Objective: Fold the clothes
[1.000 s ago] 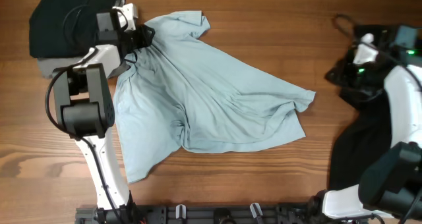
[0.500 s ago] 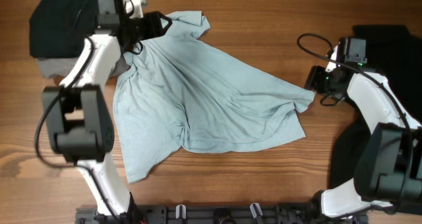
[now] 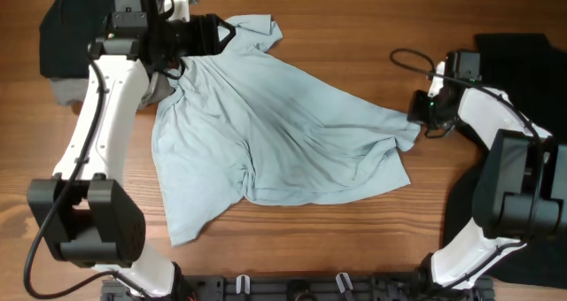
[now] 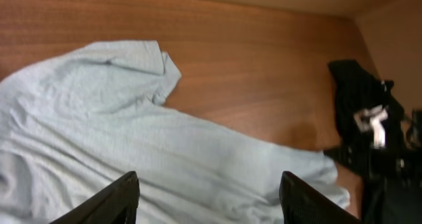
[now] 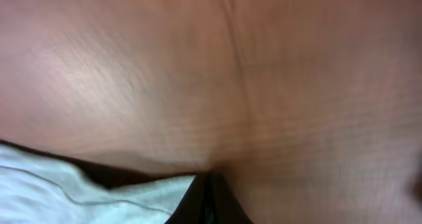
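The clothes, a pale blue t-shirt (image 3: 283, 133), lie crumpled across the middle of the wooden table. My left gripper (image 3: 213, 34) hovers at the shirt's top left, by the sleeve. In the left wrist view it (image 4: 206, 181) stands open, its two dark fingers wide apart above the fabric (image 4: 132, 138), holding nothing. My right gripper (image 3: 423, 117) is at the shirt's right corner. In the right wrist view it (image 5: 208, 184) is shut low on the table, and the edge of the blue fabric (image 5: 66, 191) runs into the closed fingers.
A black garment (image 3: 80, 27) on a grey folded one (image 3: 62, 88) sits at the back left. A large black garment (image 3: 505, 221) covers the right side, also seen in the left wrist view (image 4: 359, 92). A dark cable (image 3: 412, 57) loops near the right arm.
The right arm swung left from the black garment to the shirt's right corner and shut there. The left gripper opened and shifted slightly right over the shirt's top.
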`<state>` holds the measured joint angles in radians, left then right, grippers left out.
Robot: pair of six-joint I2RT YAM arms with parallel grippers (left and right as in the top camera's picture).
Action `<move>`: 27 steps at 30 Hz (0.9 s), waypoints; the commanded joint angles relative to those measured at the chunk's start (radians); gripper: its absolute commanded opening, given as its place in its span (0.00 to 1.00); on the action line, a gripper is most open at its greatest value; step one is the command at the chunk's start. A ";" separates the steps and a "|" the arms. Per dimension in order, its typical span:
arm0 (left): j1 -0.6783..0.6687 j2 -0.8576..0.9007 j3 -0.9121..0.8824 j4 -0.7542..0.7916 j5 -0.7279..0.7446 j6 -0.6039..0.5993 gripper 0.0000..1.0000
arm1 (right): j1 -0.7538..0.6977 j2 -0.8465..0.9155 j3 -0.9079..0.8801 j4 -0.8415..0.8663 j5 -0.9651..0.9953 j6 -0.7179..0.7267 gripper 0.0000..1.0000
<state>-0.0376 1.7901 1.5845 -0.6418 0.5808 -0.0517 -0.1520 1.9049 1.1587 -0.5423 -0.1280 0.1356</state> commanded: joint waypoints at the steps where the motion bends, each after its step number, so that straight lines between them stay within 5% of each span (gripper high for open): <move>1: 0.000 -0.029 0.009 -0.034 -0.024 0.048 0.66 | -0.002 -0.008 0.200 0.071 -0.024 -0.032 0.04; 5: 0.000 -0.029 0.009 -0.071 -0.039 0.048 0.66 | -0.025 -0.011 0.433 0.200 0.031 -0.025 0.04; 9: 0.000 -0.029 0.009 -0.085 -0.051 0.048 0.65 | -0.048 0.001 0.466 0.378 0.164 -0.031 0.04; 12: 0.000 -0.029 0.009 -0.094 -0.051 0.048 0.66 | -0.072 0.021 0.466 0.364 0.165 -0.031 1.00; 19: 0.000 -0.029 0.009 -0.170 -0.060 0.049 0.70 | -0.092 0.004 0.466 0.097 0.132 -0.029 1.00; 27: 0.000 -0.029 0.009 -0.402 -0.190 0.074 0.69 | -0.092 -0.051 0.466 -0.280 -0.246 -0.032 1.00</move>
<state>-0.0376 1.7828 1.5845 -0.9863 0.4480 -0.0002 -0.2485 1.9018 1.6238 -0.7670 -0.1822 0.1101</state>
